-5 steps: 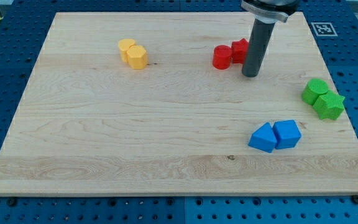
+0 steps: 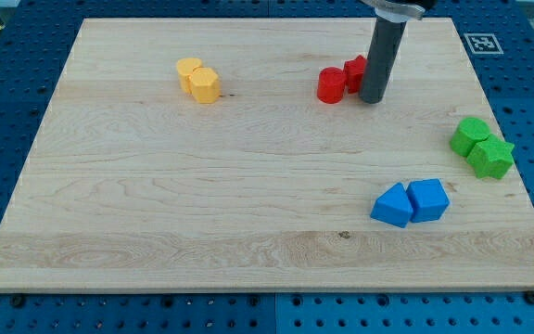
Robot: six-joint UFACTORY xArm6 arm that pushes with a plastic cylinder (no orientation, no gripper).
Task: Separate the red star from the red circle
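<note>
A: Currently, where does my tip [image 2: 372, 99] sit?

B: Low end of the dark rod rests on the pale wooden board [image 2: 202, 186], just at the view's right of the red pair, toward the view's top. It looks to be touching or nearly touching the red star-shaped block [image 2: 356, 72]; the rod hides part of that block, so contact cannot be confirmed.

A: And the small red round block [image 2: 331, 85]?

B: Directly at the view's left of the star, the two touching. Still a joined pair.

A: Finger state?

B: None to log. Plain rod, no jaws, nothing held.

A: Step in hand?

B: Judged as the approach or first contact; separation not yet done.

A: Next move needs?

B: Likely a push that acts on the star alone. Shoving straight toward the view's left would drive the star into the circle and carry both. Better to work the tip into the seam or sweep the star toward the view's top.

A: Bystanders?

B: Two yellow blocks [image 2: 198, 80] upper left, two green blocks [image 2: 481, 147] at right edge, two blue blocks [image 2: 410, 202] lower right. All well apart from the reds.
</note>
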